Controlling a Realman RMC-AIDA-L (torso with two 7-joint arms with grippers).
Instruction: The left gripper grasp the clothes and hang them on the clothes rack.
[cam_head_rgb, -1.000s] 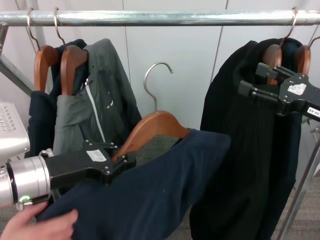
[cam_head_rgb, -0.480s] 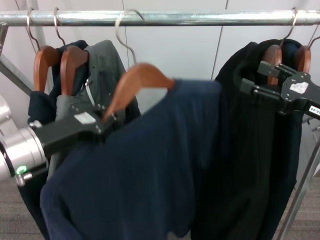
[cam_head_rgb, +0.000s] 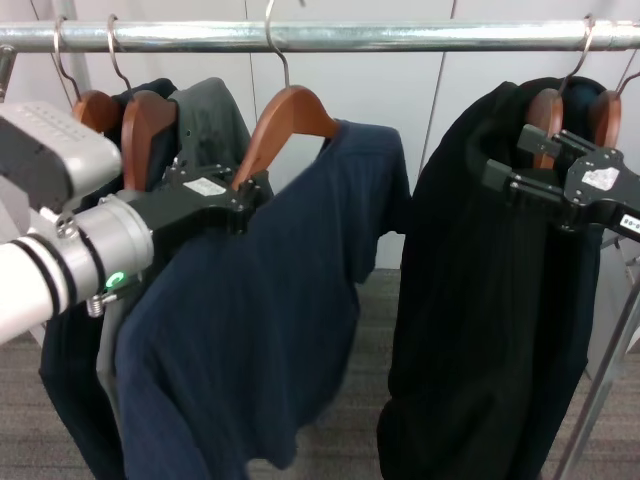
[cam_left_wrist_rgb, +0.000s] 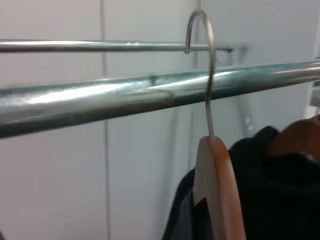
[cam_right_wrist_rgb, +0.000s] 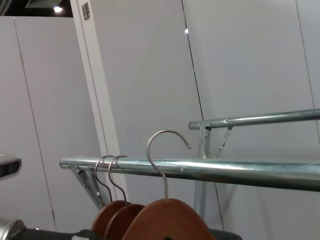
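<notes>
Grey carpet and pale wall panels behind the clothes rack across frame top; left gripper clamped on hanger of the clothes at centre, hook tip above rail in left wrist view; right gripper upper right, fingers parted.

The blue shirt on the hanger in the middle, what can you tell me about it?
The clothes are a navy T-shirt, soft and draping, on a brown wooden hanger with a silver hook. The hook rises above the clothes rack, its curve reaching over the rail; whether it rests there is unclear. The left gripper grips the hanger's shoulder. A grey jacket hangs beside it.
</notes>
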